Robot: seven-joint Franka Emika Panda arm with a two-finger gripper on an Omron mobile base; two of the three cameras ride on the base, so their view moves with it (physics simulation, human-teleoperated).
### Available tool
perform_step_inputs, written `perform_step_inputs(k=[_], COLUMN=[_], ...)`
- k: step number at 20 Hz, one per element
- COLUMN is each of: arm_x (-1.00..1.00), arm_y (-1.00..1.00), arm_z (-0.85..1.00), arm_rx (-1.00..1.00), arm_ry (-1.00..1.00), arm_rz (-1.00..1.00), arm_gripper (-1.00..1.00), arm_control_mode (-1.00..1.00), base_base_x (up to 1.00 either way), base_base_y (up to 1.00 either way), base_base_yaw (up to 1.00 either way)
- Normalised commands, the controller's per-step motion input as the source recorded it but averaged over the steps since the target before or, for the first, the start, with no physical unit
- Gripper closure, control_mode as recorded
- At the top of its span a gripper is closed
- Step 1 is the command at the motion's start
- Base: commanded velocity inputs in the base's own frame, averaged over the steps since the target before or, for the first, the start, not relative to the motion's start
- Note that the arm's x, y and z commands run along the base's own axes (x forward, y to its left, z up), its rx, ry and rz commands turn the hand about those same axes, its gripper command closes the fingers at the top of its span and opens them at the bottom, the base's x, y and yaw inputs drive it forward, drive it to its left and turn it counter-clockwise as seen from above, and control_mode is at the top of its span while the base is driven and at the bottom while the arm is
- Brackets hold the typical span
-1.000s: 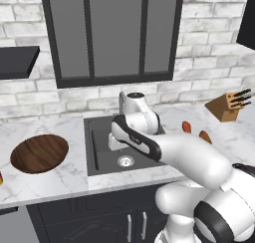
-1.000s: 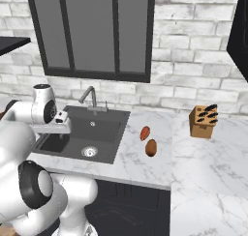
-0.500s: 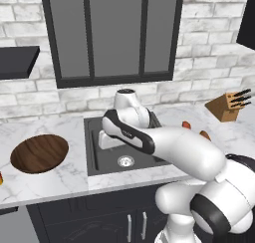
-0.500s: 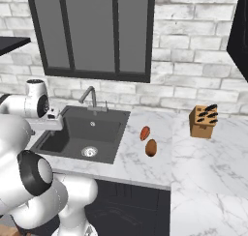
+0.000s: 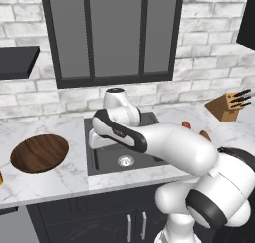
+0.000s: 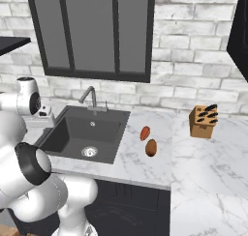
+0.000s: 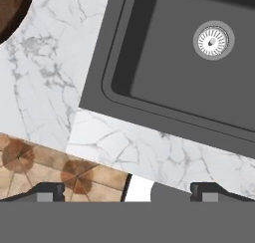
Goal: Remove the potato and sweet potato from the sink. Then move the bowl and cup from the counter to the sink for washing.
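The dark brown wooden bowl (image 5: 40, 153) sits on the marble counter (image 5: 64, 180) left of the dark grey sink (image 5: 107, 163). Its rim also shows in the corner of the hand view (image 7: 10, 10). A sliver of the yellow-orange cup (image 5: 1, 178) peeks in at the left edge. On the counter right of the basin lie the reddish-orange sweet potato (image 6: 145, 133) and the duller brown potato (image 6: 151, 147). My gripper (image 7: 127, 192) hangs open and empty over the sink's left rim (image 7: 94, 87), between basin and bowl. The basin holds nothing but its drain (image 7: 213, 40).
A slim grey faucet (image 6: 89, 97) stands behind the sink. A wooden knife block (image 6: 203, 121) stands at the back right of the counter. Brick wall and a dark window frame close off the back. Tiled floor (image 7: 30, 167) lies beyond the counter's front edge.
The arm has swung left, from above the middle of the sink to its left rim, nearer the bowl. The gripper stays open; bowl and both potatoes have not moved.
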Motion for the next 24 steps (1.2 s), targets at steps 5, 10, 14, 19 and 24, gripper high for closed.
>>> perform_step_inputs(k=[5, 10, 14, 19, 24], arm_x=[0.04, 0.06, 0.03, 0.06, 0.08], arm_y=[0.26, 0.20, 0.17, 0.21, 0.22], arm_z=[0.00, 0.04, 0.08, 0.04, 0.01], arm_rx=[0.01, 0.04, 0.10, 0.13, 0.11], arm_ry=[-0.01, -0.02, 0.00, 0.00, 0.00], arm_rz=[-0.01, -0.02, -0.03, -0.04, -0.04], arm_gripper=[-1.00, -1.00, -1.00, -1.00, -1.00], arm_control_mode=[-1.00, -1.00, -1.00, -1.00, -1.00], base_base_x=[0.00, 0.00, 0.00, 0.00, 0.00], base_base_y=[0.00, 0.00, 0.00, 0.00, 0.00], base_base_yaw=[0.00, 0.00, 0.00, 0.00, 0.00])
